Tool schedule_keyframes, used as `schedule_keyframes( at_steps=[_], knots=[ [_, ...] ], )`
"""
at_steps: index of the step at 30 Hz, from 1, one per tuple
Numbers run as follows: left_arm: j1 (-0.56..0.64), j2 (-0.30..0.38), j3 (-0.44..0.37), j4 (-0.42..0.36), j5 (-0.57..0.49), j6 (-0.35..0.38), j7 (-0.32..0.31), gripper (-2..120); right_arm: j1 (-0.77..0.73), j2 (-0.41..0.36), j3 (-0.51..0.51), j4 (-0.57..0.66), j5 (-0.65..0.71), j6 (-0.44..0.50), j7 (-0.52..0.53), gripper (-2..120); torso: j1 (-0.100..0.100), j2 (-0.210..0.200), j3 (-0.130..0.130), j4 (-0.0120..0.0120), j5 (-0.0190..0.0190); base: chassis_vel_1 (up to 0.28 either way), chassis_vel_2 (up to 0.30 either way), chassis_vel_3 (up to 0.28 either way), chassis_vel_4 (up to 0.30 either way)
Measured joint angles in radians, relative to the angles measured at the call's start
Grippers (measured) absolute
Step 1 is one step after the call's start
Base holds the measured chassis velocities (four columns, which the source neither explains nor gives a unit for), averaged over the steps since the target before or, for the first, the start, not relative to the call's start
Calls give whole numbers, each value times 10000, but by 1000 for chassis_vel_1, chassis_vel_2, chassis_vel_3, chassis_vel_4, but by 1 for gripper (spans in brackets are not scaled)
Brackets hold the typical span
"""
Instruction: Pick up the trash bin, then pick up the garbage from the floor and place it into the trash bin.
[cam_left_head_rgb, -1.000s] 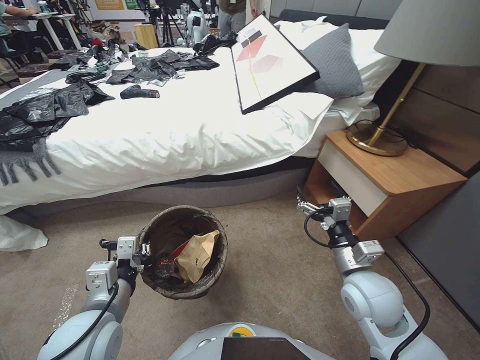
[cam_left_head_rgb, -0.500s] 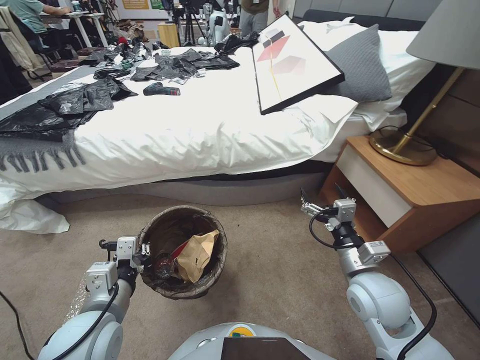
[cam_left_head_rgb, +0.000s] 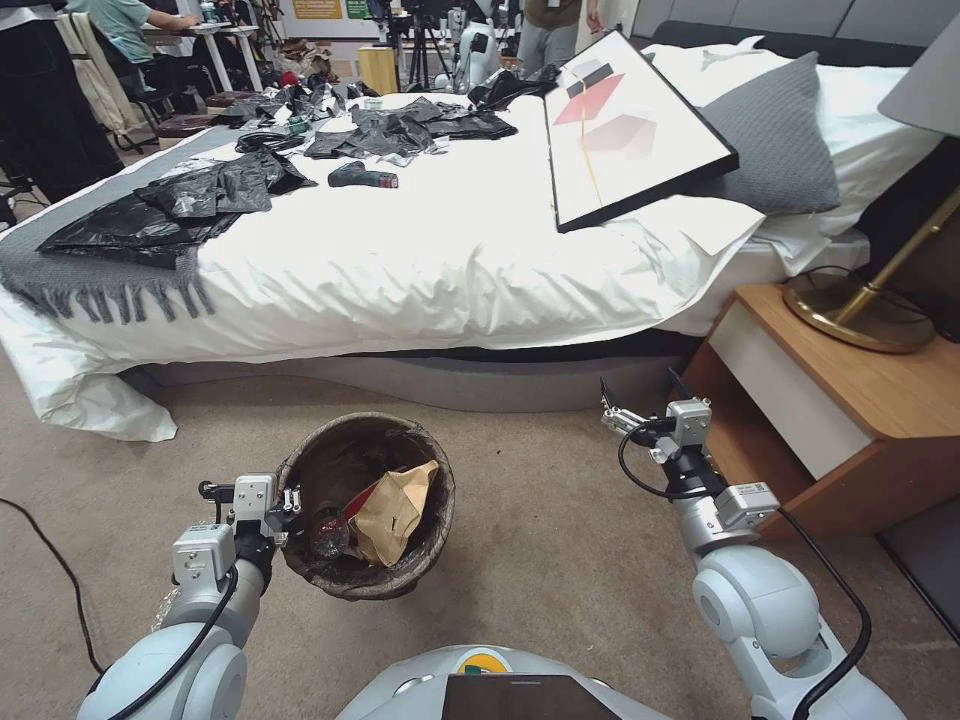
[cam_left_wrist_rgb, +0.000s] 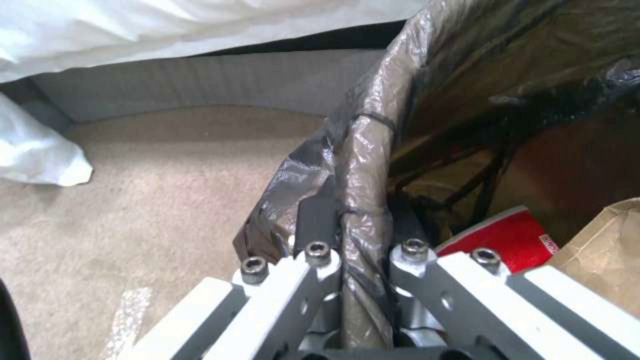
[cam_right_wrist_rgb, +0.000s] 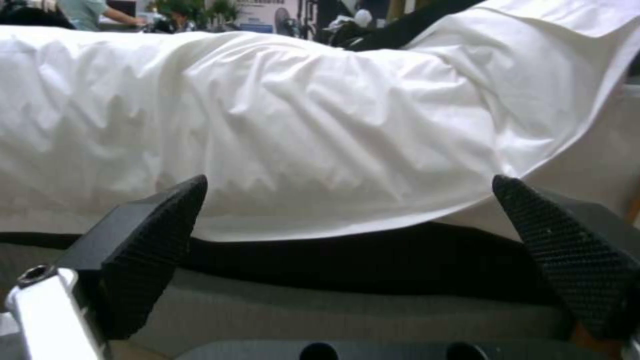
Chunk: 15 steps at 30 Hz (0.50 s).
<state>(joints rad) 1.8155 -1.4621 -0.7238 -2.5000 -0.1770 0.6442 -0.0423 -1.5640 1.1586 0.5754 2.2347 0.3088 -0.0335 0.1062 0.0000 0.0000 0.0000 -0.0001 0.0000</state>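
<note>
The left pincer (cam_left_head_rgb: 290, 497) was clamped on the rim of the trash bin (cam_left_head_rgb: 366, 505), held above the carpet before the bed (cam_left_head_rgb: 420, 260). The right pincer (cam_left_head_rgb: 640, 385) hung wide open, empty. Bin in hand, finding floor litter seemed next.

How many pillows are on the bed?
2: a grey pillow leaning beside the framed picture, and a white pillow behind it. More may hide behind.

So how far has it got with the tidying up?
The left gripper is clamped on the rim of the trash bin, so that part is done. A tan paper bag and red litter lie inside. The right gripper is open and empty. No litter shows on the carpet.
</note>
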Motion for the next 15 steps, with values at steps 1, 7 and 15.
schedule_keyframes(
  at_steps=[1,7,15],
  knots=[
    [0,0,0,0,0,0,0,2,0,0,0,0,0,0,0,100,0,0,0,0,0,0,0,0,0],
    [-9,4,-20,0,1,-1,2,2,43,-11,-25,-61,0,5,-2,100,0,0,0,1,0,45,33,34,36],
    [-32,-1,-22,0,1,-1,3,2,70,-20,-32,-154,0,39,2,100,0,0,0,-1,0,50,47,43,47]
  ],
)
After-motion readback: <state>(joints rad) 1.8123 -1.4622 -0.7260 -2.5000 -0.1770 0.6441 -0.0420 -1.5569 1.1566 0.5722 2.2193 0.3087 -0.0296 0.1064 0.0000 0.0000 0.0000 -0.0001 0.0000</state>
